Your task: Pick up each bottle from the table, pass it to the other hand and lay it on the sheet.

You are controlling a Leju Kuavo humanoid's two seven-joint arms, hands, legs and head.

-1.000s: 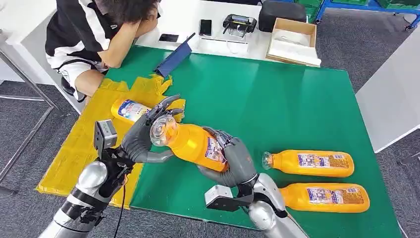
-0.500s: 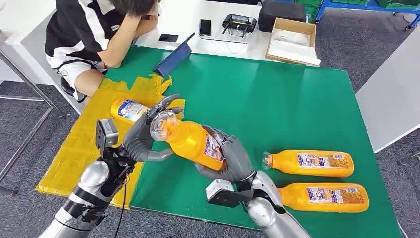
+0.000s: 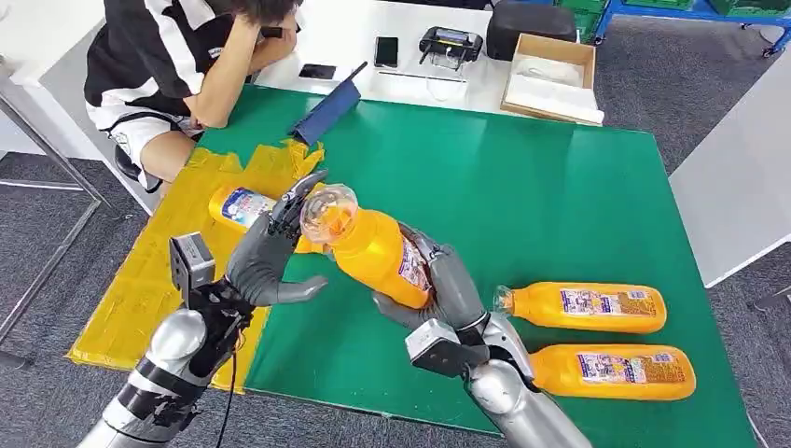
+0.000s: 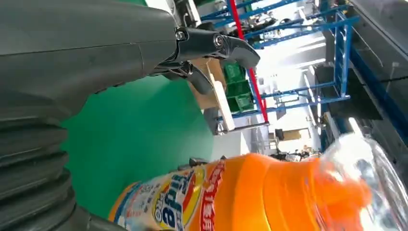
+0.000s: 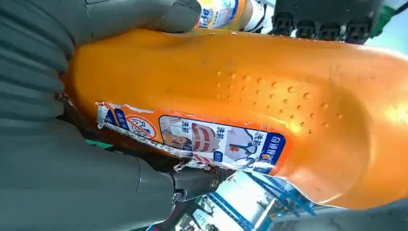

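My right hand (image 3: 446, 297) grips an orange bottle (image 3: 375, 254) by its lower body and holds it tilted above the green mat (image 3: 522, 187), clear cap end up. In the right wrist view the bottle (image 5: 250, 86) lies across my right hand (image 5: 57, 183). My left hand (image 3: 266, 259) is beside the cap end, fingers (image 4: 216, 43) spread and not closed on the bottle (image 4: 269, 197). A second orange bottle (image 3: 241, 205) lies on the yellow sheet (image 3: 154, 271). Two more bottles (image 3: 583, 306) (image 3: 611, 371) lie on the mat to the right.
A person (image 3: 177, 65) sits at the far left corner, leaning on the table. Behind the mat, a white table carries a phone (image 3: 386, 50), a controller (image 3: 451, 45), a cardboard box (image 3: 552, 77) and a black bag (image 3: 532, 21). A blue folder (image 3: 328, 109) lies at the mat's far edge.
My right hand has lifted the bottle and tipped its cap end higher and farther away. My left hand's fingers still stand apart beside the cap.
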